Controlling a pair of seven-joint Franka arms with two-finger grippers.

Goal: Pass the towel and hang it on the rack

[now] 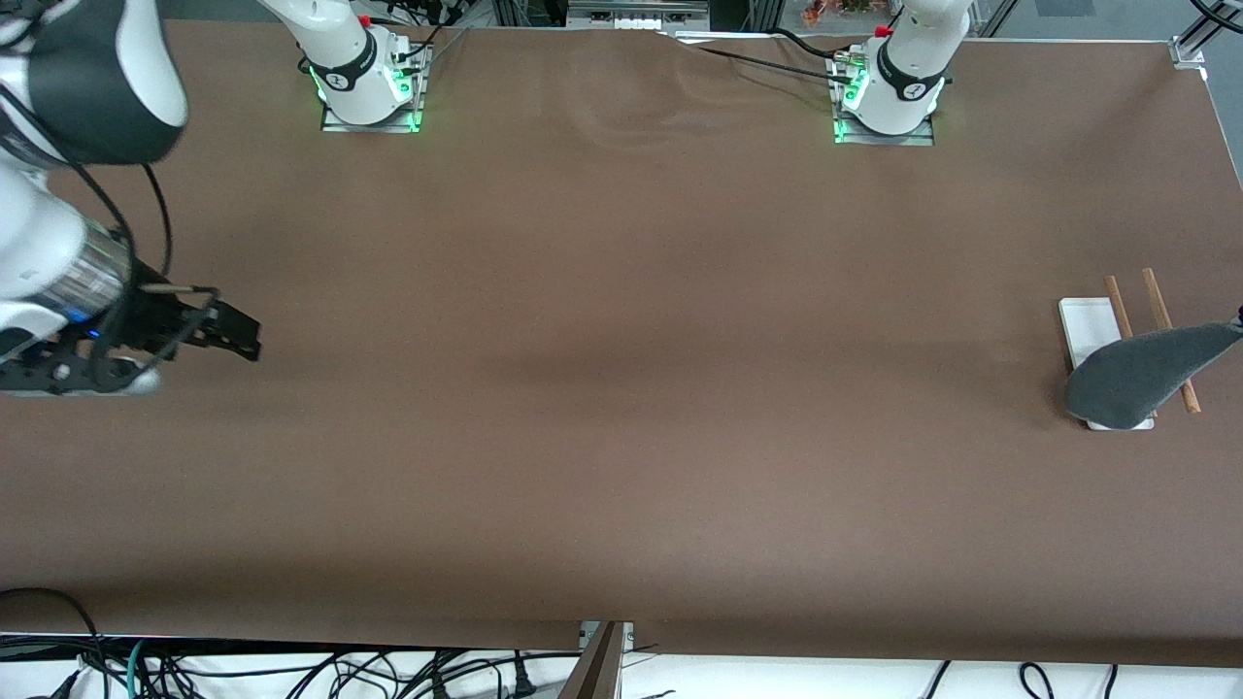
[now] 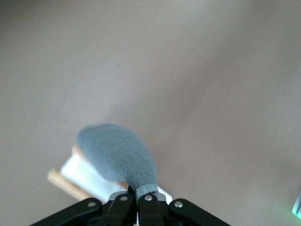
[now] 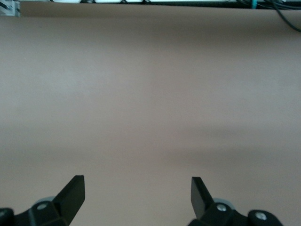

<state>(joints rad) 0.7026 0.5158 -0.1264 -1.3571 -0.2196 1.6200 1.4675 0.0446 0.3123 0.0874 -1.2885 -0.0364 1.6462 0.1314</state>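
The dark grey towel hangs in the air over the rack at the left arm's end of the table and covers the nearer part of its white base. The two wooden rods show above the towel. My left gripper is shut on the towel's trimmed corner; the towel droops from it over the white base. In the front view this gripper is almost wholly past the picture's edge. My right gripper is open and empty, high over bare table at the right arm's end.
A brown cloth covers the whole table. Both arm bases stand along its robot-side edge. Cables lie below the table edge nearest the front camera.
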